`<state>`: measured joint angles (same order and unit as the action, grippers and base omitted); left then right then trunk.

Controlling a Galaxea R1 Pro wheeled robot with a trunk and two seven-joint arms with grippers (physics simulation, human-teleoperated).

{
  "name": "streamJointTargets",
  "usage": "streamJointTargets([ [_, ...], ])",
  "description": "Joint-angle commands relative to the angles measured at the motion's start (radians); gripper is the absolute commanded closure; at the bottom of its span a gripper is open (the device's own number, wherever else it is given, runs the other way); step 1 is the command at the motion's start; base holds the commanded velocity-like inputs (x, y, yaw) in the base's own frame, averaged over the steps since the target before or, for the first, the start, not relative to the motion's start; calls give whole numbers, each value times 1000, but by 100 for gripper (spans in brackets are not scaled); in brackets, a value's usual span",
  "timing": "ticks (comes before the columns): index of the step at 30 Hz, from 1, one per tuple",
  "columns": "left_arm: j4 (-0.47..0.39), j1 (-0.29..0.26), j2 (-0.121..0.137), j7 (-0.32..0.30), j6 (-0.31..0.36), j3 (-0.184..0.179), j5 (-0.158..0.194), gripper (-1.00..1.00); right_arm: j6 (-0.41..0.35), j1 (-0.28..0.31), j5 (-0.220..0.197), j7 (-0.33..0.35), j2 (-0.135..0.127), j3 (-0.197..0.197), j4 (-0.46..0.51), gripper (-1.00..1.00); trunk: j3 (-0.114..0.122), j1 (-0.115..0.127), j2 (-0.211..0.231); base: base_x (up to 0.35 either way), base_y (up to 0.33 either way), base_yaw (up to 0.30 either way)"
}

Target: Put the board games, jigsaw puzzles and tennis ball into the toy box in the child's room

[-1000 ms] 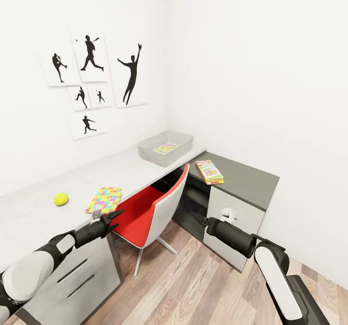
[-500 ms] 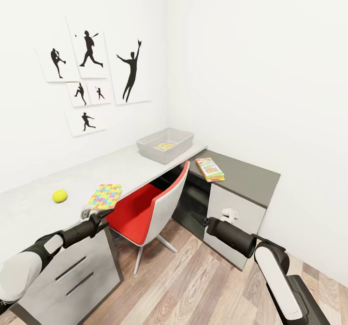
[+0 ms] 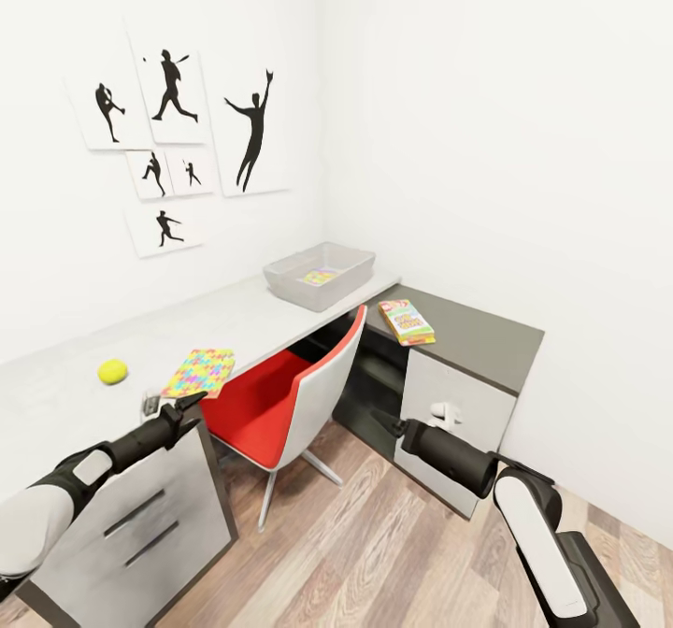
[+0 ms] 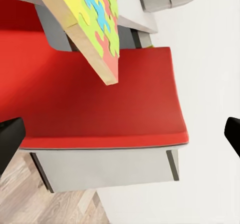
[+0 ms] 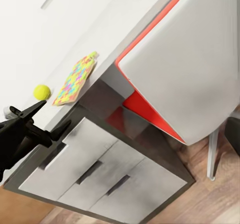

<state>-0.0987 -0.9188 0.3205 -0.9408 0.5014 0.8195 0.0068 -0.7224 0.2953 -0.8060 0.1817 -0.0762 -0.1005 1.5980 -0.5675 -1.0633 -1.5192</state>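
White-walled corner room. Puzzle (image 3: 199, 372) overhangs worktop (image 3: 234, 315) front edge; ball (image 3: 113, 371) beside it; toy box (image 3: 320, 276) at far corner. My left tool (image 3: 185, 404) open, empty; right tool (image 3: 383, 420): cannot tell.

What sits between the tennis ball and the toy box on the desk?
Head view: the jigsaw puzzle lies between the tennis ball and the toy box; past it, bare desk.
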Motion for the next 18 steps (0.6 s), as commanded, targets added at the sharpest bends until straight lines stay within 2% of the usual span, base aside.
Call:
streamJointTargets([
  [1,-3,-1,0,-2,9,3,1,-100,-3,1,1,3,0,2,0,-100,-4,-4,-8,0,0,0],
  [9,-51,-5,-1,-7,12,3,0,-100,-3,1,-1,2,0,12,0,-100,-29,-35,-64,0,0,0],
  [18,-56,-6,1,-10,35,7,-1,-100,-3,1,2,2,1,12,0,-100,-29,-35,-64,0,0,0],
])
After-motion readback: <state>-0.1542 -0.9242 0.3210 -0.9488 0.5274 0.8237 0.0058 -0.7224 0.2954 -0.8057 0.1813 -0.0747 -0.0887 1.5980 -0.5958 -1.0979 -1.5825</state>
